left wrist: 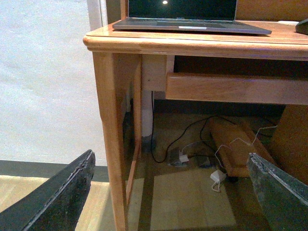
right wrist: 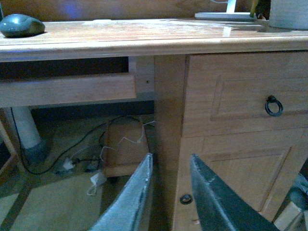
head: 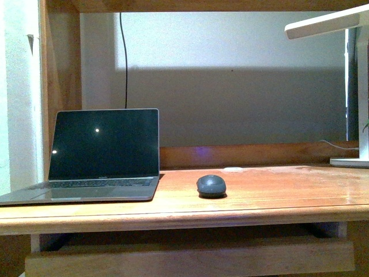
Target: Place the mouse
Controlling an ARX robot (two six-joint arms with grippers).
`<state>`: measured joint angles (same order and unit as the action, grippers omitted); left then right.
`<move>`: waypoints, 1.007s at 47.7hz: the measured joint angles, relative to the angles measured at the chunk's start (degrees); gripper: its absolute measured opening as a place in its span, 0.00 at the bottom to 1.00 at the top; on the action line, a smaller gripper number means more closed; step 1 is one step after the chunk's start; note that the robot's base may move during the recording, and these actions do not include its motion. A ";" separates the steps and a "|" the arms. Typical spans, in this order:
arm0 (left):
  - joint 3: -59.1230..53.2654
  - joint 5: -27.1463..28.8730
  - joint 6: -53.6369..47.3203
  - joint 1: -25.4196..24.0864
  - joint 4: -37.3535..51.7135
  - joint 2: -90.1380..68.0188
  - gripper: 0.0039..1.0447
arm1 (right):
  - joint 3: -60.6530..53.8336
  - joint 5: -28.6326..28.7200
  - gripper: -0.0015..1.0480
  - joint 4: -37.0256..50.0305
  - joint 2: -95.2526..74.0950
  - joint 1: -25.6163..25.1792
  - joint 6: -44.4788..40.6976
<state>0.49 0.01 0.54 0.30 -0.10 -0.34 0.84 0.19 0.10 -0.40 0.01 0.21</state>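
The small dark grey oval mouse (head: pixel 211 186) lies on the wooden desk (head: pixel 277 196), to the right of an open laptop (head: pixel 98 156). It also shows in the right wrist view (right wrist: pixel 21 25) on the desktop, and only as a sliver in the left wrist view (left wrist: pixel 303 26). Neither arm shows in the front view. My left gripper (left wrist: pixel 173 190) is open and empty, low in front of the desk's left leg. My right gripper (right wrist: pixel 171 197) is open with a narrow gap, empty, low in front of the drawer cabinet.
A white desk lamp (head: pixel 354 86) stands at the desk's right end. A pull-out tray (left wrist: pixel 236 87) hangs under the desktop. A drawer with a ring handle (right wrist: pixel 273 106) is on the right. Cables and a white adapter (left wrist: pixel 217 175) lie on the floor.
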 joint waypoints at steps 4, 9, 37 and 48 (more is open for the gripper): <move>0.00 0.00 0.00 0.00 0.00 0.00 0.93 | 0.00 0.00 0.60 0.00 0.00 0.00 0.00; 0.00 0.00 0.00 0.00 0.00 0.00 0.93 | 0.00 0.00 0.78 0.00 0.00 0.00 0.00; 0.00 0.00 0.00 0.00 0.00 0.00 0.93 | 0.00 0.00 0.93 0.00 0.00 0.00 0.00; 0.00 0.00 0.00 0.00 0.00 0.00 0.93 | 0.00 0.00 0.93 0.00 0.00 0.00 0.00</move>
<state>0.49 0.01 0.54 0.30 -0.10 -0.34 0.84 0.19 0.10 -0.40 0.01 0.21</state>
